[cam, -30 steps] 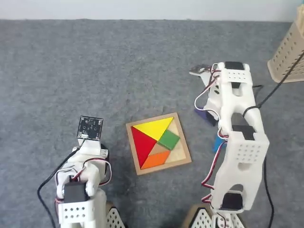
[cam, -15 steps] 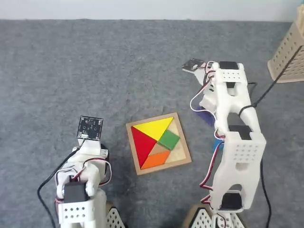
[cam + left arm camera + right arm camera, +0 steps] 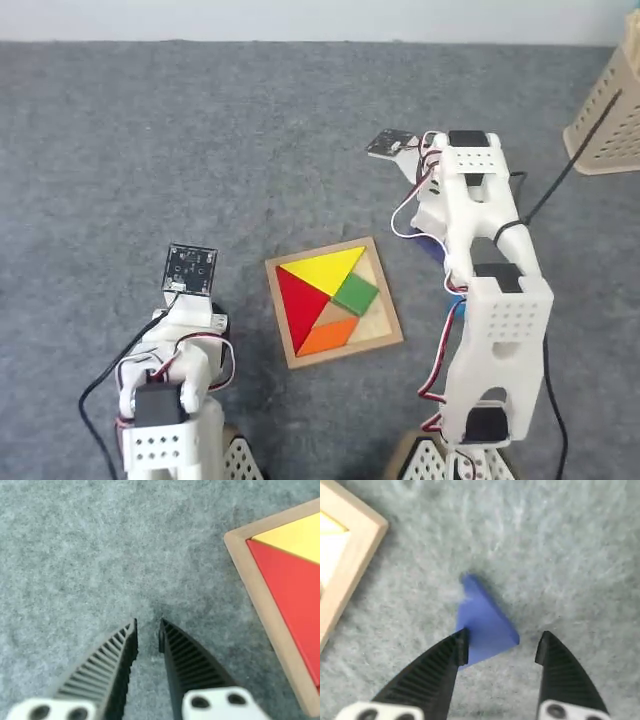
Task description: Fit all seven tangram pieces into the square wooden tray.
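Observation:
The square wooden tray (image 3: 283, 330) lies mid-table holding a yellow triangle (image 3: 322, 270), a red triangle (image 3: 297, 298), a green square (image 3: 355, 294) and an orange piece (image 3: 328, 338). In the right wrist view my right gripper (image 3: 503, 637) is open low over the carpet, astride a dark blue triangle (image 3: 485, 622), with one fingertip (image 3: 461, 639) at its edge. That blue piece (image 3: 431, 246) peeks out beside the right arm (image 3: 470, 200), and a light blue piece (image 3: 457, 301) lies partly under it. My left gripper (image 3: 147, 626) is slightly open and empty, beside the tray corner (image 3: 240, 542).
A perforated beige rack (image 3: 608, 105) stands at the far right edge. Grey carpet covers the table. The tray's corner (image 3: 355, 535) lies a short way from the blue triangle. The left arm (image 3: 170, 390) sits at the near left.
The right arm has swung left and slightly away over the carpet, its wrist camera board shifting left. The left arm and the tray have not moved.

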